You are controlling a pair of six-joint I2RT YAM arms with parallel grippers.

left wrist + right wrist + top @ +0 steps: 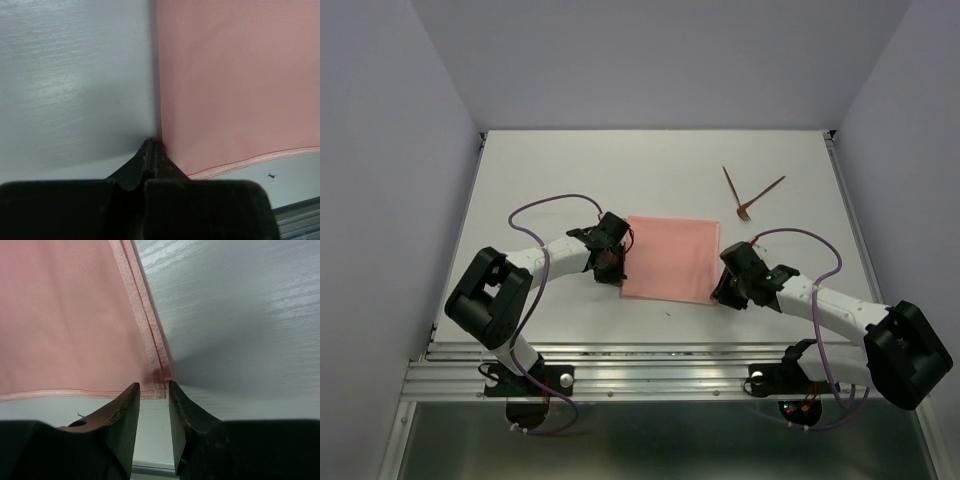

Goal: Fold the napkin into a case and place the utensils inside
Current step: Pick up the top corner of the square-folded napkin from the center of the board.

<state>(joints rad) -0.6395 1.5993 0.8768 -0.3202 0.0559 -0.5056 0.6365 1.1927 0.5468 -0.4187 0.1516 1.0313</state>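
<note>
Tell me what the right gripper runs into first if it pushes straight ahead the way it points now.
The napkin: its hemmed near corner lies just beyond the tips of the right gripper, whose jaws stand apart. Height above the table is unclear, so they might pass over it.

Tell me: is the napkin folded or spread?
Folded once, apparently: the napkin shows two stacked hems along its right edge. It is a broad rectangle, not yet narrow.

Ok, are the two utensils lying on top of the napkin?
No, the utensils lie on the bare table, apart from the napkin, past its far right corner.
</note>
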